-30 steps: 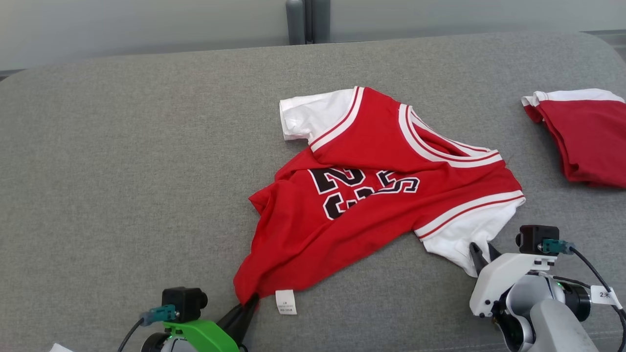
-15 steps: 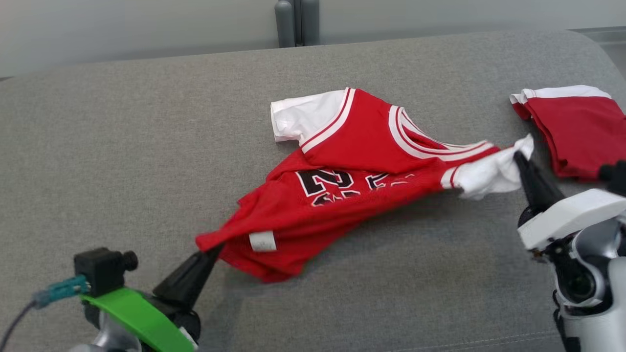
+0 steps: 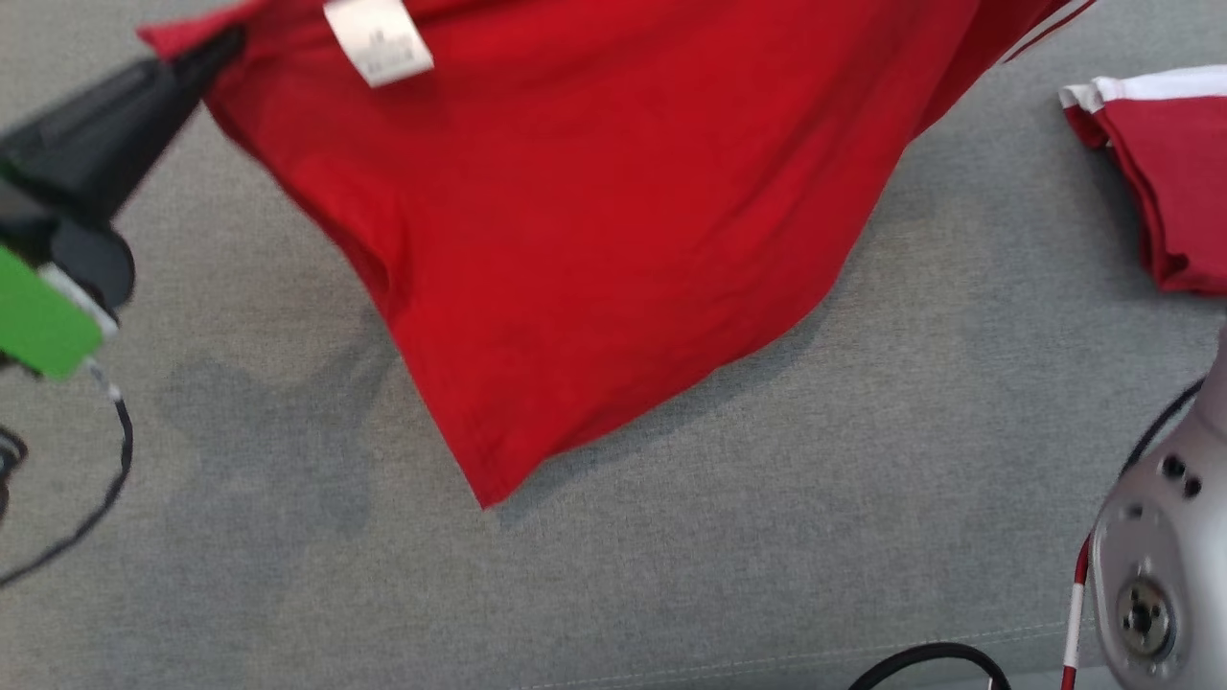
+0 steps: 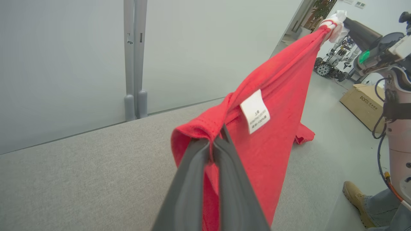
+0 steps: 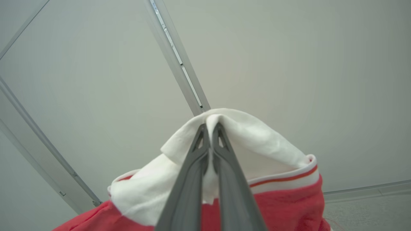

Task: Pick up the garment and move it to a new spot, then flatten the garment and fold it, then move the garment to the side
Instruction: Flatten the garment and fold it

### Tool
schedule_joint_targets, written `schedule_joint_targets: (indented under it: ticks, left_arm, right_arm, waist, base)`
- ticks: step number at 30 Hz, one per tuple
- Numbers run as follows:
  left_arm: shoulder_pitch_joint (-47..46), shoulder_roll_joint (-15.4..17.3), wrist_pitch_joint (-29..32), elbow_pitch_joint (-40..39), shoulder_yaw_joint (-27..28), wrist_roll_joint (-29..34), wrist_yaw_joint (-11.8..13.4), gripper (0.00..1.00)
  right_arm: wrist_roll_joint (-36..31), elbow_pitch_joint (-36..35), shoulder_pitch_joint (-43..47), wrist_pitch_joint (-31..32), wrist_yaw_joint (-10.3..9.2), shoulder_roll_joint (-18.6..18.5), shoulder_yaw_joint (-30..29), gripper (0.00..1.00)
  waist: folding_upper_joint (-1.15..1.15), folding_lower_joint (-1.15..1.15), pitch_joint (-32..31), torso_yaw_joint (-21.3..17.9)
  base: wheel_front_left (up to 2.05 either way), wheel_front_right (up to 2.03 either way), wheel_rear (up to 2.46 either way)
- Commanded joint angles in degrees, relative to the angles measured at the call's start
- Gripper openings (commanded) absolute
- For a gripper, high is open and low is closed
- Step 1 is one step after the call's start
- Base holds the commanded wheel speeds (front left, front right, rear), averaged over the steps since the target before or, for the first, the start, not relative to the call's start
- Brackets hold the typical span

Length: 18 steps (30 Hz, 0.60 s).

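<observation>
Head view: red jersey (image 3: 594,240) is hanging in the air, stretched between both arms above the grey upholstered surface (image 3: 767,575). Left gripper (image 3: 219,46) is pinching the hem corner just beside the care label (image 3: 377,43). Left wrist view is showing its fingers (image 4: 192,179) pressed together on a bunched fold of red fabric. Right gripper (image 5: 210,126) is clamping the white sleeve (image 5: 250,141), tips together with cloth squeezed between them. Jersey's low corner is dangling near the surface; can't tell if it's touching.

My read: we're doing the carry step. The lift is looking done, and the jersey isn't laid at its new spot yet.

Doing it well:
- Both pinches are sitting at the fabric edge, so I'm suggesting slow, matched arm motion. A jerk is likely pulling cloth out of the tips.
- Spread between the arms is looking about right. Going wider is risking a slip at the sleeve, and going narrower is letting the body sag and fold under on landing.
- Low corner should be touching down first, then the rest dragging flat behind it. That's saving work in the flatten step.
- Second red garment (image 3: 1179,192) is lying near the right side, so I'm advising a landing spot well apart from it.
</observation>
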Motion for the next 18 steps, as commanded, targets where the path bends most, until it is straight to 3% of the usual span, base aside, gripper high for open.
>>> schedule_joint_targets:
  ticks: [1, 6, 10, 11, 14, 18]
  left_arm:
    - [-7.9, -1.4, 2.1, 4.2, -1.3, 0.5, -0.5, 0.0]
    - [-29.2, -7.6, 2.7, 20.8, -4.7, 6.7, -0.9, 0.0]
    - [-43.3, -13.6, -5.2, 34.6, -5.8, 13.6, -1.9, 0.0]
    - [-43.3, -13.6, -5.2, 34.6, -5.8, 13.6, -1.9, 0.0]
    - [-51.1, -15.9, -13.6, 42.9, -6.9, 19.6, -3.0, 0.0]
    - [-56.2, -18.0, -24.6, 51.3, -8.4, 24.3, -4.0, 0.0]
  right_arm:
    - [-2.1, 4.5, -7.6, -1.5, 0.01, -0.1, -0.7, 0.0]
    - [-9.2, 20.9, -27.1, -9.9, 0.01, -0.1, -0.6, 0.0]
    - [-14.0, 32.2, -38.5, -20.1, 0.0, -0.2, 1.3, 0.0]
    - [-14.0, 32.2, -38.5, -20.1, 0.0, -0.2, 1.3, 0.0]
    - [-15.3, 39.6, -45.7, -27.1, 0.0, -0.1, 2.8, 0.0]
    - [-10.9, 48.2, -51.0, -33.6, 0.0, -0.1, 5.9, 0.0]
  waist:
    - [0.0, 0.0, 8.8, 2.0]
    - [0.0, 0.0, 14.9, 4.7]
    - [0.0, 0.0, 18.2, 6.3]
    - [0.0, 0.0, 18.2, 6.3]
    - [0.0, 0.0, 19.9, 6.7]
    - [0.0, 0.0, 21.7, 6.0]
  base:
    - [0.0, 0.0, 0.0]
    - [0.0, 0.0, 0.0]
    - [0.0, 0.0, 0.0]
    - [0.0, 0.0, 0.0]
    - [0.0, 0.0, 0.0]
    - [0.0, 0.0, 0.0]
